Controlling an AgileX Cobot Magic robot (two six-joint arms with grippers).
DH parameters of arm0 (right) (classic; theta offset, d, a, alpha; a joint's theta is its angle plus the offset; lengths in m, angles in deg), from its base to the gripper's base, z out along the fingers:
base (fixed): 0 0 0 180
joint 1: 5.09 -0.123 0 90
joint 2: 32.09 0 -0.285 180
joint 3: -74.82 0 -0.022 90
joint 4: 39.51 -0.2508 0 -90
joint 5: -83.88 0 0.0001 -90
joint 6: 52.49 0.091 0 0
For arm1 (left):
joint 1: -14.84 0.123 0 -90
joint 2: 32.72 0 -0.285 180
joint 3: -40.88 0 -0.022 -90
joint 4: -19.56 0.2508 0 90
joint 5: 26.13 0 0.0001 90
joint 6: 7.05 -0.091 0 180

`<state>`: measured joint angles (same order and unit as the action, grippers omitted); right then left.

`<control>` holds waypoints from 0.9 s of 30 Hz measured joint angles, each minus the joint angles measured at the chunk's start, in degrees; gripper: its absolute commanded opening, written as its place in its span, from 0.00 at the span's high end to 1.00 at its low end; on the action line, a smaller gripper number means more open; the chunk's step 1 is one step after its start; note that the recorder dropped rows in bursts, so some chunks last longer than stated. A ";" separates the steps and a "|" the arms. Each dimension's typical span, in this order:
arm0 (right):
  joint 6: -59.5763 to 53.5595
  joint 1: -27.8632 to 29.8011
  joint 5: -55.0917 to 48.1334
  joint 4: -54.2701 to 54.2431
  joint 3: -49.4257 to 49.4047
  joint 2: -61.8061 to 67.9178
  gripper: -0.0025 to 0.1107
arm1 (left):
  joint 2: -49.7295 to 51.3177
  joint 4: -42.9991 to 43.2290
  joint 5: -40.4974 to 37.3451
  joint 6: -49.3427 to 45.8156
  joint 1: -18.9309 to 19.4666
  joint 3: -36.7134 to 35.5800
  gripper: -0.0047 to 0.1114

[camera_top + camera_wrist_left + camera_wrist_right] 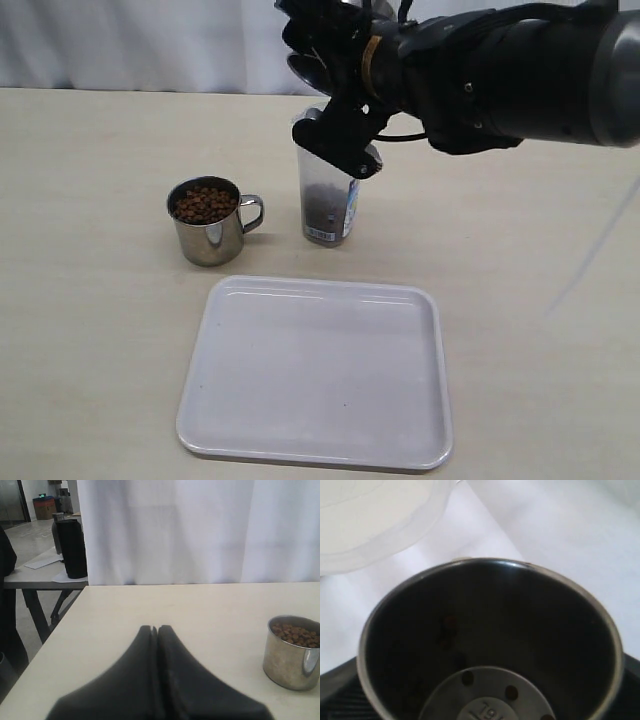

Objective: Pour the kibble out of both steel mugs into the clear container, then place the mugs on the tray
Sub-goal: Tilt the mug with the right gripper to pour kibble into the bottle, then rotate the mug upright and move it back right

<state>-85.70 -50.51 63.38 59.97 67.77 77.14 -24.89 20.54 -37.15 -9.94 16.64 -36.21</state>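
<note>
My right gripper [336, 138] is shut on one steel mug [490, 630], tipped mouth-down over the clear container [328, 195]. In the right wrist view that mug's inside is dark and nearly empty, with a few kibble pellets [468, 678] stuck near its base, and the container's translucent rim [380, 525] shows beyond it. Kibble [321, 212] fills the container's lower part. The other steel mug [208, 225] stands upright left of the container, full of kibble [204, 205]. The white tray [315, 370] lies empty in front. My left gripper [154, 628] is shut and empty, well above the table, well apart from the full mug [292, 655].
A white curtain hangs behind the table. In the left wrist view the table's edge [55, 630] drops off to one side, and beyond it stands another table with a dark bottle [72, 547]. My right arm [520, 70] reaches in over the table's back right.
</note>
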 measured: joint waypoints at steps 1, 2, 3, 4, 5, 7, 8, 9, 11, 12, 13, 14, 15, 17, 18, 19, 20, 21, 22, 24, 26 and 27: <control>-0.15 0.00 -0.23 0.00 -0.28 0.00 0.94 | 0.00 0.00 0.00 0.00 0.00 0.00 0.96; -0.48 -0.14 -0.56 -0.10 -0.57 0.00 0.94 | 0.00 0.00 0.00 0.00 0.00 0.00 0.96; -0.86 -0.27 -1.02 -0.10 -1.01 0.00 0.94 | 0.00 0.00 0.00 0.00 0.00 0.00 0.96; -1.12 -0.40 -1.38 -0.10 -1.35 0.00 0.94 | 0.00 0.00 0.00 0.00 0.00 0.00 0.96; -1.28 -0.50 -1.38 -0.10 -1.79 0.00 0.94 | 0.00 0.00 0.00 0.00 0.00 0.00 0.96; -1.32 -0.54 -1.61 -0.10 -2.15 0.00 0.94 | 0.00 0.00 0.00 0.00 0.00 0.00 0.96; -1.32 -0.63 -1.60 -0.10 -2.15 0.00 0.94 | 0.00 0.00 0.00 0.00 0.00 0.00 0.96; -1.32 -0.63 -1.87 -0.10 -2.15 0.00 0.94 | 0.00 0.00 0.00 0.00 0.00 0.00 0.96; -1.32 -1.03 -2.57 -0.10 -2.20 0.00 0.94 | 0.00 0.00 0.00 0.00 0.00 0.00 0.96; -1.32 -1.25 -2.89 -0.10 -2.20 0.00 0.94 | 0.00 0.00 0.00 0.00 0.00 0.00 0.96; -1.32 -1.63 -3.10 -0.10 -2.29 0.00 0.94 | 0.00 0.00 0.00 0.00 0.00 0.00 0.96; -1.32 -1.74 -3.10 -0.10 -2.29 0.00 0.94 | 0.00 0.00 0.00 0.00 0.00 0.00 0.96; -1.32 -2.03 -3.10 -0.10 -2.29 0.00 0.94 | 0.00 0.00 0.00 0.00 0.00 0.00 0.96; -1.32 -2.46 -3.57 -0.10 -2.29 0.00 0.94 | 0.00 0.00 0.00 0.00 0.00 0.00 0.96; -1.32 -2.61 -4.27 -0.10 -2.29 0.00 0.94 | 0.00 0.00 0.00 0.00 0.00 0.00 0.96; -1.32 -2.87 -5.14 -0.10 -2.29 0.00 0.94 | 0.00 0.00 0.00 0.00 0.00 0.00 0.96; -1.32 -3.23 -5.91 -0.10 -2.29 0.00 0.94 | 0.00 0.00 0.00 0.00 0.00 0.00 0.96; -1.32 -3.52 -6.77 -0.10 -2.29 0.00 0.94 | 0.00 0.00 0.00 0.00 0.00 0.00 0.96; -1.21 -3.67 -7.08 -0.10 -2.29 0.00 0.94 | 0.00 0.00 0.00 0.00 0.00 0.00 0.96; -0.98 -4.22 -7.71 -0.10 -2.29 0.00 0.94 | 0.00 0.00 0.00 0.00 0.00 0.00 0.96; -0.56 -4.77 -8.99 -0.10 -2.29 0.00 0.94 | 0.00 0.00 0.00 0.00 0.00 0.00 0.96; 0.01 -5.04 -9.75 -0.10 -2.29 0.00 0.94 | 0.00 0.00 0.00 0.00 0.00 0.00 0.96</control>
<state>-85.69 -55.54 53.62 59.87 65.48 77.14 -24.89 20.54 -37.15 -9.94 16.64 -36.21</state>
